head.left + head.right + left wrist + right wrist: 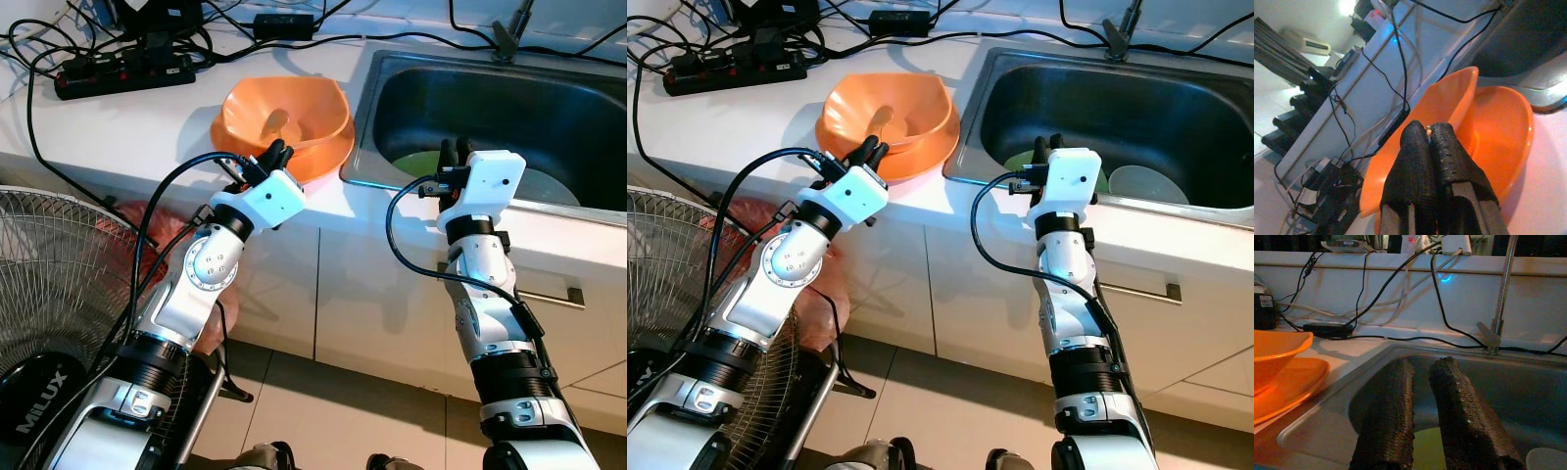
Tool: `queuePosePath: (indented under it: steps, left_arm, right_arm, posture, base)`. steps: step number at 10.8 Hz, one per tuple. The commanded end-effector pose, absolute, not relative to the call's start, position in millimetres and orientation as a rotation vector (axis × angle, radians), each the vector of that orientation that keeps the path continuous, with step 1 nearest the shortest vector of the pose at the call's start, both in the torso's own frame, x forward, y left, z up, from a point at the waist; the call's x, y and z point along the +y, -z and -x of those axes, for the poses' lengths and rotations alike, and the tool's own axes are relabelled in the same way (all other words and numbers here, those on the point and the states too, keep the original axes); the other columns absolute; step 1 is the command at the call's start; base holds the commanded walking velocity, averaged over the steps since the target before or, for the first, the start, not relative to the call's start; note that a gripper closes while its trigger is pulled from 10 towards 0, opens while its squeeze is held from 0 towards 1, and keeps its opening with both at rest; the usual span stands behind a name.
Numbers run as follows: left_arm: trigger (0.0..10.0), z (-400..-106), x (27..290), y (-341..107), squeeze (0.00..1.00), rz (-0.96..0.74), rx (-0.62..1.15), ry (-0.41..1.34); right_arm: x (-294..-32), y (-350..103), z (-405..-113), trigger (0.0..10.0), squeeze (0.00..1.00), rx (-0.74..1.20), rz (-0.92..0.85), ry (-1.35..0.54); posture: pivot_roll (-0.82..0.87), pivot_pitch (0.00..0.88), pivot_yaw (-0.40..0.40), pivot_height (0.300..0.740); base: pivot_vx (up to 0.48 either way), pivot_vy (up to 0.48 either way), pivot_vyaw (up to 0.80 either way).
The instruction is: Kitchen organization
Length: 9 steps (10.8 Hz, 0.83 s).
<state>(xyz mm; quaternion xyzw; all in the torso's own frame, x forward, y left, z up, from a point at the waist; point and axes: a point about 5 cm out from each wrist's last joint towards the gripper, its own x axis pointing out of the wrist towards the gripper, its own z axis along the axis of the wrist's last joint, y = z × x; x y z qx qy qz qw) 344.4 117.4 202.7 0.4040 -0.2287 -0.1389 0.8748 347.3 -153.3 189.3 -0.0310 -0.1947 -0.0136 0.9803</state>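
An orange bowl (284,117) sits in an orange plate (331,157) on the white counter, left of the steel sink (588,98). My left gripper (277,153) is shut on the handle of a spoon in the bowl, its fingertips (1418,132) just at the bowl's near rim. In the sink lie a green plate (416,164) and a white dish (544,186). My right gripper (453,147) hovers over the sink's front edge above the green plate (1425,445), its fingers a narrow gap apart and holding nothing.
A black power strip (122,73) and tangled cables lie on the counter behind the bowl. The faucet (1498,298) stands at the back of the sink. A floor fan (49,284) and a red bag (147,225) are at the lower left, before the cabinet doors.
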Motion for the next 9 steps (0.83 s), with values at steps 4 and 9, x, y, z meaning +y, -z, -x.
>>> queuePosePath:
  steps: [4, 9]
  left_arm:
    - [0.0, -343, 111, -210, 0.00, -0.839, -0.532, 0.302]
    - [0.0, -338, 104, -230, 0.00, -0.853, -0.672, 0.267]
  right_arm:
    - [-154, -190, -348, 10.0, 0.00, -0.392, 0.060, 0.029]
    - [-154, -190, -348, 10.0, 0.00, -0.392, 0.060, 0.035]
  posture:
    - [0.02, 0.124, 0.031, 0.740]
    - [0.02, 0.127, 0.029, 0.740]
  base:
    - [0.000, 0.000, 0.00]
    - [0.000, 0.000, 0.00]
